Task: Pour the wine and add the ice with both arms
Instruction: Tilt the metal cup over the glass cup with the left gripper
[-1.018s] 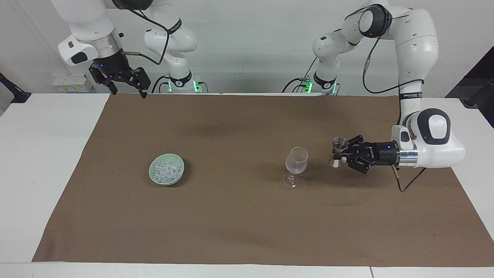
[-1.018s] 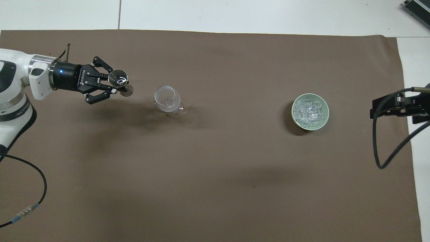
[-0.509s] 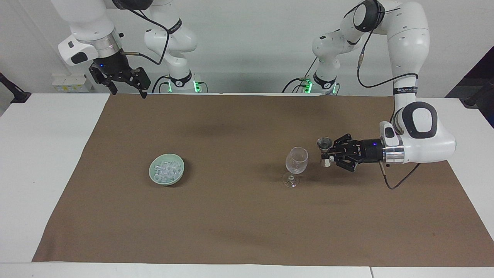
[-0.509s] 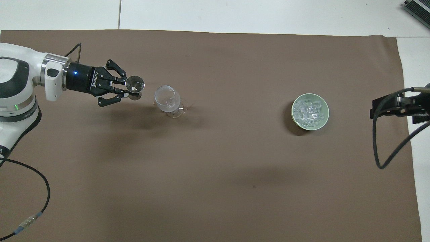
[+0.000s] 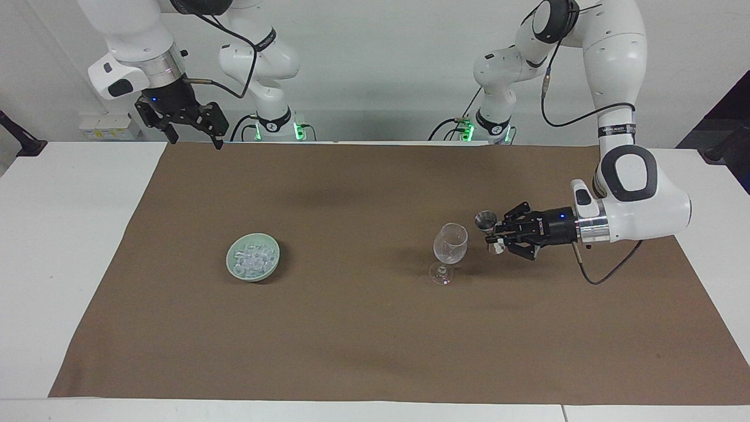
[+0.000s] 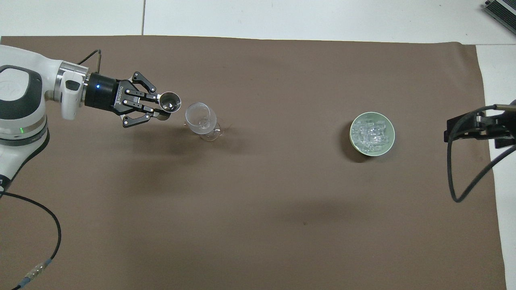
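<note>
— Left pincer (image 5: pixel 493 234): what is it doing?
— It lies level above the brown mat (image 5: pixel 375 328), clamped on a small metal jigger (image 5: pixel 486 220). The jigger stands upright in the grip, mouth up, just beside the rim of the wine glass (image 5: pixel 450 244) and apart from it.
— And in the overhead view?
— Same story: the left pincer (image 6: pixel 159 110) holds the jigger (image 6: pixel 169 101) next to the wine glass (image 6: pixel 200 119), toward the left arm's end of the desk (image 5: pixel 70 246).
— Is the glass upright?
— Yes, it stands on its foot on the mat. I cannot tell whether anything is inside it.
— Where is the ice?
— The ice (image 5: pixel 254 259) is heaped in a pale green bowl (image 5: pixel 237 273) on the mat, well apart from the glass, toward the right arm's end of the desk. From overhead the cubes (image 6: pixel 371 132) fill the bowl (image 6: pixel 357 147).
— And the right pincer?
— The right pincer (image 5: pixel 195 135) waits high over the mat's edge at the right arm's end of the desk, fingers apart, holding nothing. Overhead, only part of it (image 6: pixel 477 129) shows at the frame's side.
</note>
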### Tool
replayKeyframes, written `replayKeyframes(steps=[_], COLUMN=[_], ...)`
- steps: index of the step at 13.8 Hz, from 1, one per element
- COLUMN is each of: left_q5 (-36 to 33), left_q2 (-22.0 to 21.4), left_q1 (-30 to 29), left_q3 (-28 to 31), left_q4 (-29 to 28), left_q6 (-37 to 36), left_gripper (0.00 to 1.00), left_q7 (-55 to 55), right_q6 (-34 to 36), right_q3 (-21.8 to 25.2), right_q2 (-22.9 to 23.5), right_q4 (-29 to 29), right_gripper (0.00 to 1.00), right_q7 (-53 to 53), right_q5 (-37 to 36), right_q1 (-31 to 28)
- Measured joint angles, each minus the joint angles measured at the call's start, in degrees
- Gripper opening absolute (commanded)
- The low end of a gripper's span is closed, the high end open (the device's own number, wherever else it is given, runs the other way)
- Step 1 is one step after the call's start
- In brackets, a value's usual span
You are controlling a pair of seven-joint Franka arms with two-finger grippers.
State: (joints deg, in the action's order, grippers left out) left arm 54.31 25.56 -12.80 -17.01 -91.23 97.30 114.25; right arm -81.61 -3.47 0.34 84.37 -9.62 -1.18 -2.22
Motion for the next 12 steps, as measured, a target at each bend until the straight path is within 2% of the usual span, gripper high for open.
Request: replayKeyframes(steps=[4,7,12], left_q5=[-1.9,-4.9,-6.1], left_q2=[-0.6,-1.9,-3.0], left_q1=[0.6,0.6,1.9], left_q3=[0.2,0.4,0.4], left_q4=[0.0,0.0,0.0], left_q6=[0.5,0.5,1.9], left_gripper=[0.0,0.0,0.0], left_q7=[-0.6,-4.7,-8.5], right_q6=[0.0,0.0,0.0], right_q3=[0.0,0.0,0.0], right_q2=[0.0,0.0,0.0], right_q4=[0.0,0.0,0.0], right_gripper=[1.0,1.0,1.0], right_q7=[0.0,0.0,0.0], right_q5=[0.0,0.0,0.0], right_q1=[0.0,0.0,0.0])
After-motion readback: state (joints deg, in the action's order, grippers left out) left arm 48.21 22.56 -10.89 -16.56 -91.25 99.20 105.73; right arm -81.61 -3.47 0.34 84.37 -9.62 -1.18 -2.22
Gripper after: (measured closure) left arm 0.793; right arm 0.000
